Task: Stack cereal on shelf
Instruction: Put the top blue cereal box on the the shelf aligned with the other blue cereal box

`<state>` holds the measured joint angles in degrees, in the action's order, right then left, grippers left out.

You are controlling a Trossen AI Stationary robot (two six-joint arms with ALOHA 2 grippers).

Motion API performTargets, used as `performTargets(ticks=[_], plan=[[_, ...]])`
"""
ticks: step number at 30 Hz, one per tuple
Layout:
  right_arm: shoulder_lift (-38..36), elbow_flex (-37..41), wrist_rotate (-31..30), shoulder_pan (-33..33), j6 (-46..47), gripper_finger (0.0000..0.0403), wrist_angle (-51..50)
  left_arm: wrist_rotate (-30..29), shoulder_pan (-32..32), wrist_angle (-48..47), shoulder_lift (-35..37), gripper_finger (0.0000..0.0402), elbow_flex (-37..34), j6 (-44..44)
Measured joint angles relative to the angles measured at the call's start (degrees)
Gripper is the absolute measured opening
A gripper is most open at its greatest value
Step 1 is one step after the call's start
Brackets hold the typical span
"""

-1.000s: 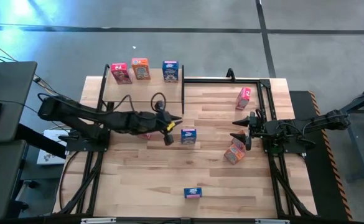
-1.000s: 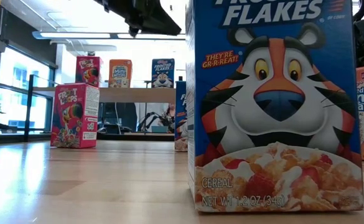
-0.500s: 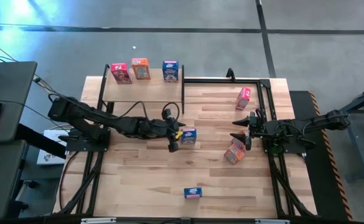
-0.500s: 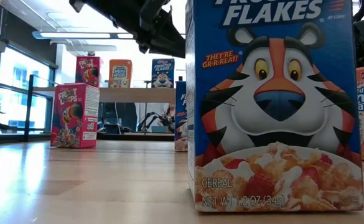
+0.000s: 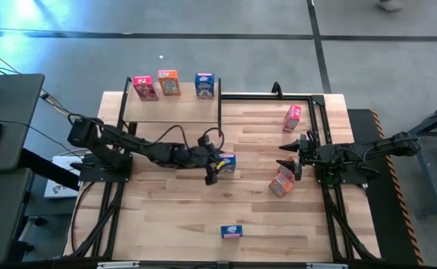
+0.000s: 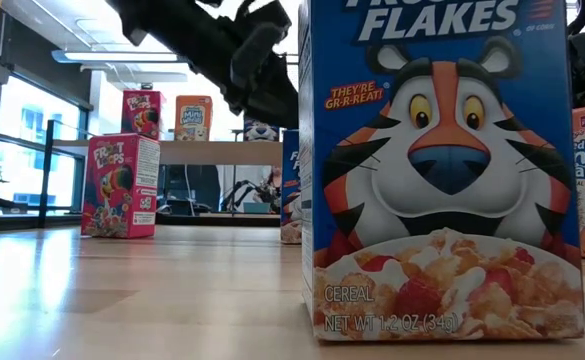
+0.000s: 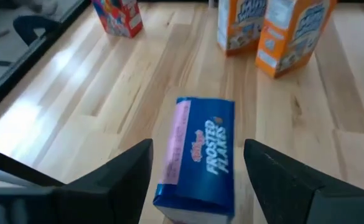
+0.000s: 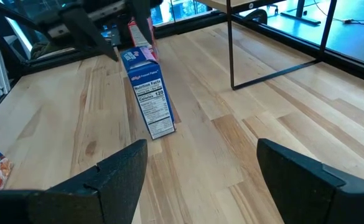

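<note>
Three blue cereal boxes, three pink-red, three orange.

One camera hangs overhead, looking straight down on the whole table. Another sits at tabletop level, nearly against a blue cereal box, facing the shelf beyond. Each wrist camera looks past its own fingers; both catch the same middle blue box, from opposite sides.

A robotics lab — plank table on bare concrete floor, big windows, ceiling strip lights.
</note>
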<state>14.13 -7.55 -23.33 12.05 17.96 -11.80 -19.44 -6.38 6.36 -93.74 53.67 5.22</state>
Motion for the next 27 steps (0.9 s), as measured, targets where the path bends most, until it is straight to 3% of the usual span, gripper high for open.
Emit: performTargets(ticks=[14,27], plan=[[0.0,0.0,0.3,0.0,0.0,0.0296,0.0,2.9,2.7,0.8,-4.3,0.0235,0.0,2.1],[0.0,0.0,0.2,0.0,0.0,0.0296,0.0,5.6,3.0,0.8,-4.3,0.0135,0.0,0.7]])
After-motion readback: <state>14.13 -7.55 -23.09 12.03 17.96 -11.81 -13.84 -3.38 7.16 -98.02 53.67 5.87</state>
